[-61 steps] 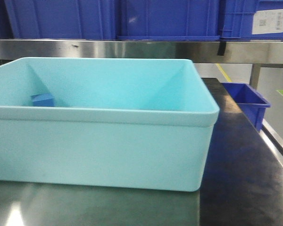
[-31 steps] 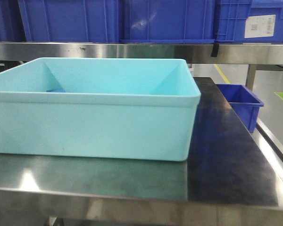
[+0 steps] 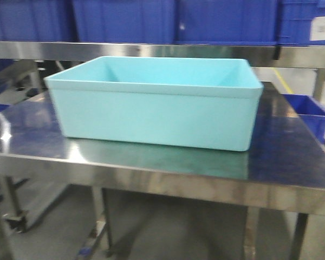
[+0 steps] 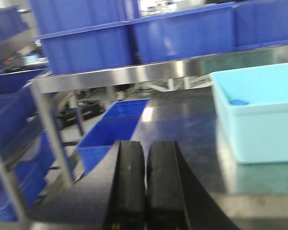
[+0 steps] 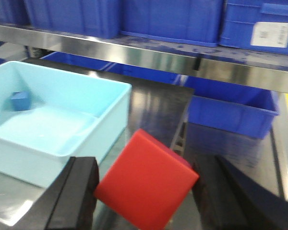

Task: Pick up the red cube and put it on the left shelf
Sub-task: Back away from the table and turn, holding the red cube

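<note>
Pinching the tilted red cube (image 5: 145,184), seemingly: right gripper (image 5: 147,196).

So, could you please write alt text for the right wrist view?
A bright red cube sits tilted between the right arm's black jaws. To its left, a pale turquoise tub holds a small blue cube; blue bins line a steel shelf.

Bare surface (image 5: 156,103) is running open ahead of my right tool (image 5: 144,191); the tub (image 5: 108,127) is blocking left, the shelf (image 5: 134,50) crossing behind.
</note>
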